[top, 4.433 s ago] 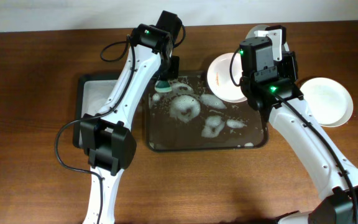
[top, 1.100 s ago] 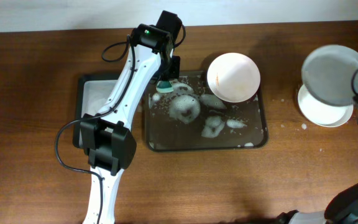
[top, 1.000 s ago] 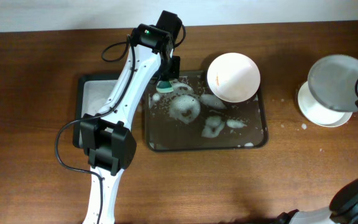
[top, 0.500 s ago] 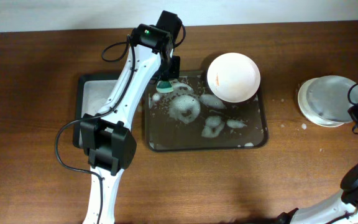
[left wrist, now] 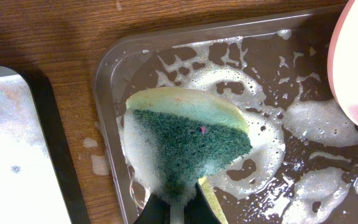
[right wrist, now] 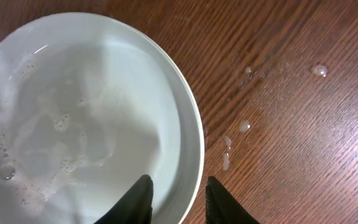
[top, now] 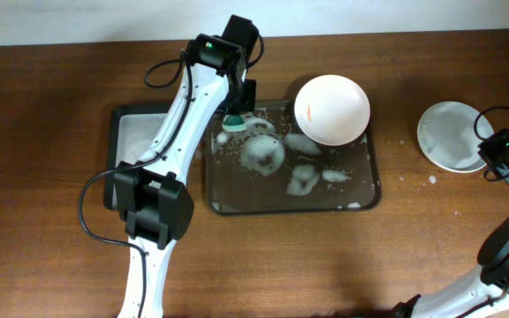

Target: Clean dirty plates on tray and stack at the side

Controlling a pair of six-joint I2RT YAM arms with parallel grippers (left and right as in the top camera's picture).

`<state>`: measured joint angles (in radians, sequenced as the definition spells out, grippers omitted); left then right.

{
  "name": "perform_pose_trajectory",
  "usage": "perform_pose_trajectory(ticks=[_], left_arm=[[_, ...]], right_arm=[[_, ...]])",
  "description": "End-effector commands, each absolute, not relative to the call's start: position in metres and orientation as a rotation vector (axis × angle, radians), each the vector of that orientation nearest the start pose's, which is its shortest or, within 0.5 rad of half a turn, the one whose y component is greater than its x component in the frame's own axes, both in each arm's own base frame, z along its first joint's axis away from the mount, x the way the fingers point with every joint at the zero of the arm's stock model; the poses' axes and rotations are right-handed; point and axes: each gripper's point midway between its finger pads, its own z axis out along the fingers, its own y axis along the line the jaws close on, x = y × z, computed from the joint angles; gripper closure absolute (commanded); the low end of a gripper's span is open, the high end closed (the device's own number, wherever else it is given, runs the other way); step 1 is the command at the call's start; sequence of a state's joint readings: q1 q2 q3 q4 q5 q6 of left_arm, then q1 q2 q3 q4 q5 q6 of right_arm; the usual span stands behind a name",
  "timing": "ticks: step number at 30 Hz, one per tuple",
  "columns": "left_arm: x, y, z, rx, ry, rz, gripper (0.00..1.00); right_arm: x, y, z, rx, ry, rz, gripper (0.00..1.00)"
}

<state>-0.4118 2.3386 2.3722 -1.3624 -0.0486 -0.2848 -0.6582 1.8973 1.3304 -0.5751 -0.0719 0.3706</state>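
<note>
One white plate (top: 331,109) with a small orange smear leans on the back right corner of the foamy dark grey tray (top: 374,199); its edge shows in the left wrist view (left wrist: 356,68). My left gripper (top: 235,113) hangs over the tray's back left corner, shut on a soapy green and yellow sponge (left wrist: 185,143). A wet white plate (top: 449,137) lies on another white plate at the far right. My right gripper (top: 500,148) is at that plate's right rim. In the right wrist view this gripper (right wrist: 179,183) stands open astride the rim of the plate (right wrist: 73,124).
A smaller black-rimmed tray (top: 135,141) with a smooth white inside lies left of the grey tray. Foam patches (top: 263,152) cover the grey tray's floor. Water drops (right wrist: 244,126) dot the wood beside the right plate. A cable loops off the right wrist.
My right gripper has lowered the wet plate onto the other plate at the far right and opened its jaws off the rim. The left arm and sponge have not moved.
</note>
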Motion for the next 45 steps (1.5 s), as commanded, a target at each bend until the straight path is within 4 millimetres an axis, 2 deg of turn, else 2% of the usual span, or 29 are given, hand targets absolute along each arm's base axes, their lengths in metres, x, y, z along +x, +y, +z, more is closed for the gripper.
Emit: perform_pose_trajectory(ticks=[1, 5, 7, 10, 12, 14, 20, 26, 30, 35, 45], left_arm=[[0.467, -0.193, 0.130, 0.181, 2.899, -0.059, 0.99], [0.468, -0.193, 0.130, 0.180, 2.896, -0.061, 0.99], [0.468, -0.193, 0.130, 0.180, 2.896, -0.061, 0.99], [0.468, -0.193, 0.131, 0.180, 2.895, -0.062, 0.99], [0.468, -0.193, 0.130, 0.180, 2.894, -0.062, 0.99], [0.468, -0.193, 0.131, 0.180, 2.893, -0.063, 0.99], [0.468, -0.194, 0.130, 0.180, 2.893, -0.063, 0.99], [0.468, -0.193, 0.131, 0.181, 2.894, -0.062, 0.99], [0.468, -0.193, 0.131, 0.181, 2.894, -0.062, 0.99], [0.468, -0.193, 0.131, 0.181, 2.894, -0.062, 0.99], [0.466, -0.192, 0.130, 0.182, 2.904, -0.057, 0.99]], right_arm=[[0.373, -0.243, 0.079, 1.198, 2.392, 0.151, 0.70], [0.394, -0.212, 0.128, 1.032, 2.404, 0.216, 0.70], [0.409, -0.181, 0.148, 0.902, 2.435, 0.249, 0.71], [0.432, -0.128, 0.158, 0.743, 2.478, 0.294, 0.71], [0.453, -0.075, 0.154, 0.648, 2.507, 0.323, 0.74], [0.462, -0.042, 0.144, 0.622, 2.536, 0.310, 0.75], [0.468, 0.030, 0.103, 0.539, 2.645, 0.259, 0.81], [0.469, 0.061, 0.063, 0.498, 2.712, 0.174, 0.81], [0.467, 0.069, 0.036, 0.520, 2.760, 0.186, 0.81], [0.461, 0.079, 0.033, 0.513, 2.794, 0.255, 0.81], [0.430, 0.110, 0.023, 0.423, 2.919, 0.229, 0.81]])
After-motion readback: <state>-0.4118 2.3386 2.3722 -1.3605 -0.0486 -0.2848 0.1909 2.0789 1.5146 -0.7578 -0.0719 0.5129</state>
